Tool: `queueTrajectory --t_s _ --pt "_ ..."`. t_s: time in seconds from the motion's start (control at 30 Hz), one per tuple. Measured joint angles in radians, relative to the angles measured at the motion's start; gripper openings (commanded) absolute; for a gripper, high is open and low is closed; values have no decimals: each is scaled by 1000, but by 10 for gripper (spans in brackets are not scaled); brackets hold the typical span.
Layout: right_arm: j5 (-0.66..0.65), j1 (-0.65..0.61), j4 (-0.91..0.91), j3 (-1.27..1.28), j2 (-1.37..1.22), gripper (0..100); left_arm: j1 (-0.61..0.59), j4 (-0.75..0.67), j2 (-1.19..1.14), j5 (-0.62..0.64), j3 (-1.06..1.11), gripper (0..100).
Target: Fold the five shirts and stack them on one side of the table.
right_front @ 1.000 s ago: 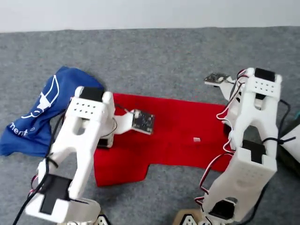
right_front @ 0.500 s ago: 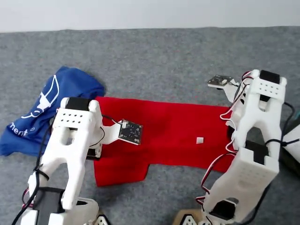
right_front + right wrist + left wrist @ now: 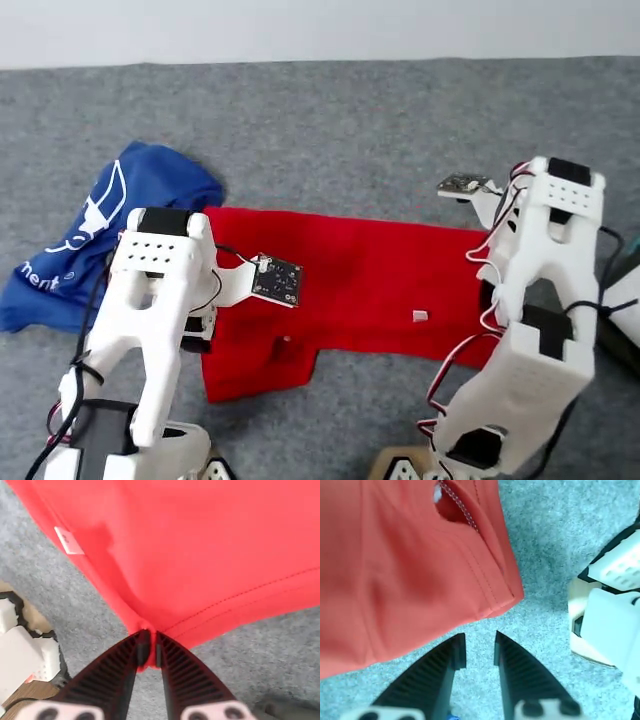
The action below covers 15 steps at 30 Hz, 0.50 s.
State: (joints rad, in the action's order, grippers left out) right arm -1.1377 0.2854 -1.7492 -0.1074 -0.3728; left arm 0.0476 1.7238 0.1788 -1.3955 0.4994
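My left arm (image 3: 150, 330) stands at the lower left of the high view, bent forward. Its left tool (image 3: 475, 645) points down with the jaws slightly apart. My right arm (image 3: 535, 330) rises at the lower right, and the right tool (image 3: 148, 640) is pinched closed on the red shirt (image 3: 200, 555) at its hem.

White lettering (image 3: 45, 278) and a white line emblem (image 3: 100, 212) on the crumpled blue shirt (image 3: 160, 185), cut off by folds and not legible, small white tag (image 3: 420, 317) on the red shirt (image 3: 370, 265), too small to read

Plain red shirt (image 3: 370, 280), white-printed blue shirt (image 3: 150, 185), grey table (image 3: 330, 130).
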Motion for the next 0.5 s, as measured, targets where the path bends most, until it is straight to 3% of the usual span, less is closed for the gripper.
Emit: queueTrajectory --t_s 0.33,0.5 --pt "0 -6 0 130 40 22 0 0 0 3 2 107" --pt "0 -8 0 138 41 216 0 0 0 3 3 107"
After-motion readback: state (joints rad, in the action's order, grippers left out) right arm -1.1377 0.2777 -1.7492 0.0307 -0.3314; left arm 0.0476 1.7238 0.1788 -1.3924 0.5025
